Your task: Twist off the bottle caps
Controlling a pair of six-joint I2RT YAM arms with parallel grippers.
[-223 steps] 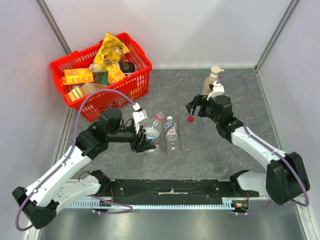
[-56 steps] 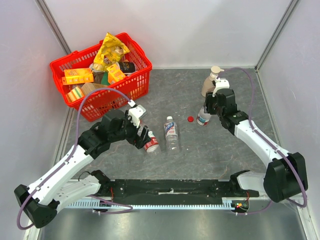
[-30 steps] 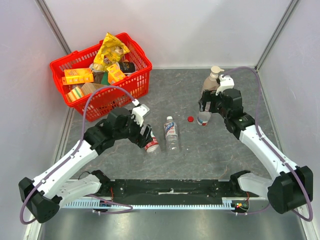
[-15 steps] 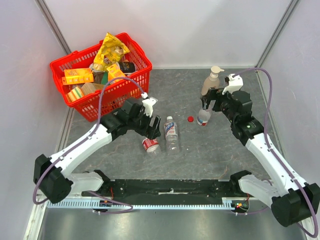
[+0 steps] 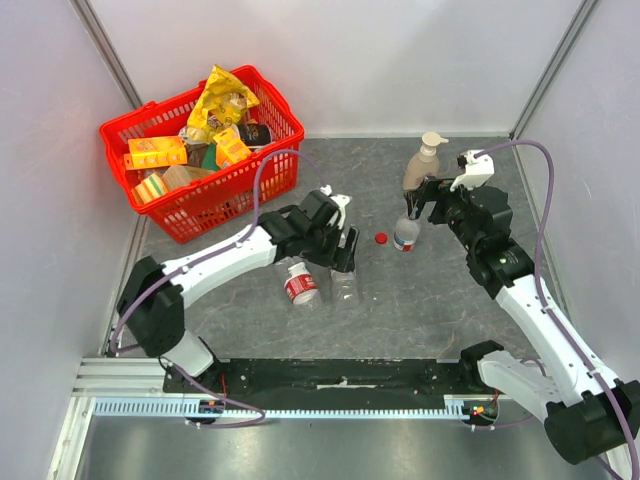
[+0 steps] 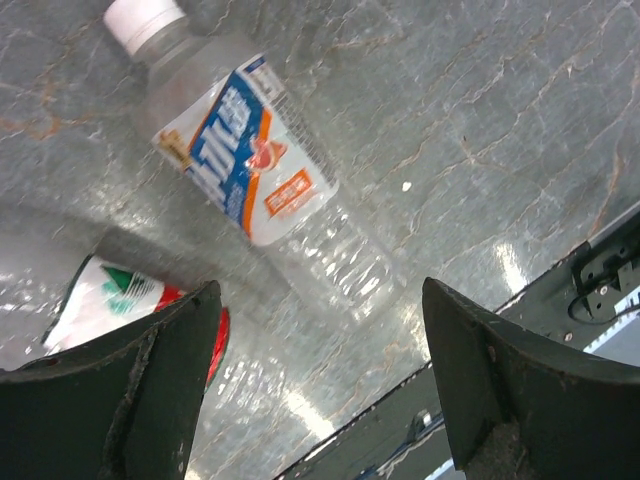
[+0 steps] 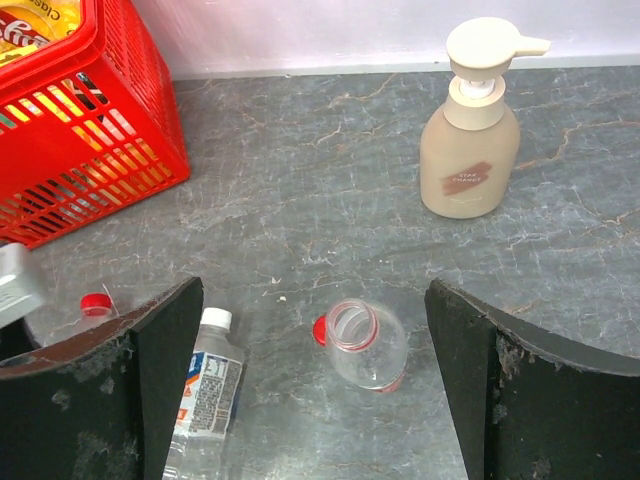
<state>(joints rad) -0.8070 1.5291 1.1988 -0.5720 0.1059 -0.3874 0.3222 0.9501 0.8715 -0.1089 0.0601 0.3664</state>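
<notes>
Both empty: left gripper (image 6: pixel 320 290) open above the white-capped bottle (image 6: pixel 250 160), right gripper (image 7: pixel 312 290) spread wide over the uncapped bottle (image 7: pixel 365 345)

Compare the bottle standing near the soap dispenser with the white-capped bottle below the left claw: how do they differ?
The standing bottle is upright; the white-capped bottle lies on its side. The standing bottle's neck is open, with a red cap lying beside it; the white-capped bottle has its cap on. Both are clear plastic, and neither is gripped.
</notes>
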